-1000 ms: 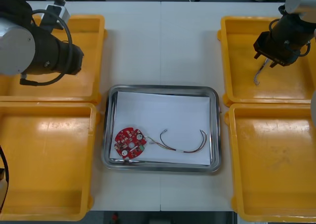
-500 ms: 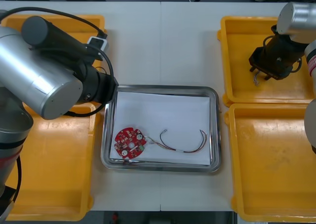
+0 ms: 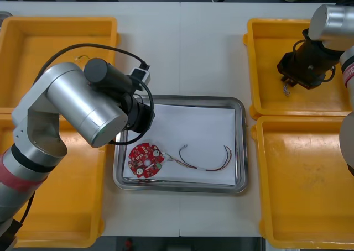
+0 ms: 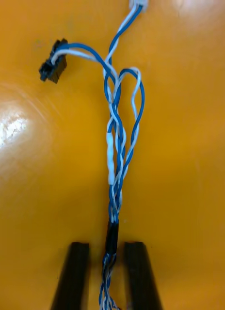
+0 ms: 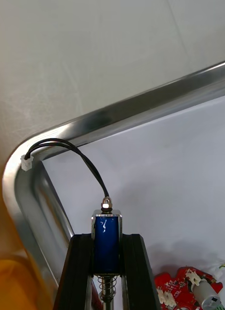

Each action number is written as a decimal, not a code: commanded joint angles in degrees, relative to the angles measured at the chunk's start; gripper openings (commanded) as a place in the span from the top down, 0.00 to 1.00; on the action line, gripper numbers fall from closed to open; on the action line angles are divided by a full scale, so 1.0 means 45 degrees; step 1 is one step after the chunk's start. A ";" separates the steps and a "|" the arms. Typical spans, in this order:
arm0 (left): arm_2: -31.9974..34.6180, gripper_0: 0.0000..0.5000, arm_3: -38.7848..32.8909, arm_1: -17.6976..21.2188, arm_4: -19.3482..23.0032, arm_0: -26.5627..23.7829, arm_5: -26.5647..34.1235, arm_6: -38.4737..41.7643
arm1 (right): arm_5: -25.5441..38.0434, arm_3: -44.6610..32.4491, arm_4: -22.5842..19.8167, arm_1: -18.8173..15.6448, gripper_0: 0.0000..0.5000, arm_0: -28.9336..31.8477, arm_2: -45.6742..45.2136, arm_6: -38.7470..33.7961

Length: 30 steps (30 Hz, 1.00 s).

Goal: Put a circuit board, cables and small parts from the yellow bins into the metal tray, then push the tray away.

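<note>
Your left gripper was clamped on a small metal part with a blue body. It held the part just inside the far left corner of the metal tray, above the white liner and near the round red circuit board. The risk sat in the part's black cable: it arched out toward the rim, and its white plug lay at the corner edge, though I could not tell whether it touched. Had you let go there, the lead could have draped over the rim or hooked it, pulled the part askew, and trailed onto the tabletop once the tray was pushed. Your right gripper was low in the far right yellow bin, drawn in around a twisted blue and white cable that ran between its fingers. The cable's loose loops and black connector could have caught the bin wall, or tangled with the red and yellow cable already in the tray.
</note>
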 commanded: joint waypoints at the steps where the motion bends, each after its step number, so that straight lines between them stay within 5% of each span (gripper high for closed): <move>1: -0.0543 1.00 0.0413 -0.0191 -0.0149 -0.0418 -0.0346 0.0929 | -0.0161 -0.0166 0.0064 0.0246 1.00 0.0410 -0.0199 0.0157; 8: -0.0836 1.00 0.1097 -0.0210 -0.0168 -0.0418 -0.1167 0.0909 | 0.1460 -0.1651 0.0377 0.0032 1.00 0.0469 -0.0257 0.0059; 15: -0.0856 0.99 0.1155 -0.0347 -0.0285 -0.0399 -0.1147 0.0968 | 0.4038 -0.5284 0.0728 -0.0222 1.00 0.1524 -0.0531 0.0078; 16: -0.0856 0.94 0.1136 -0.0367 -0.0285 -0.0418 -0.1147 0.0968 | 0.4233 -0.5537 0.0767 -0.0242 1.00 0.1621 -0.0531 0.0098; 19: -0.0836 0.18 0.1136 -0.0347 -0.0481 -0.0399 -0.1147 0.0948 | 0.5288 -0.6787 0.0943 -0.0339 1.00 0.1895 -0.0531 0.0215; 21: -0.0836 0.03 0.1136 -0.0347 -0.0520 -0.0399 -0.1147 0.0987 | 0.5796 -0.7100 0.0963 -0.0437 1.00 0.1895 -0.0550 0.0274; 30: -0.0407 0.00 0.0179 -0.0386 -0.0422 -0.0418 0.0005 0.1300 | 0.7389 -0.8994 0.0826 -0.0515 1.00 0.1875 -0.0785 0.1172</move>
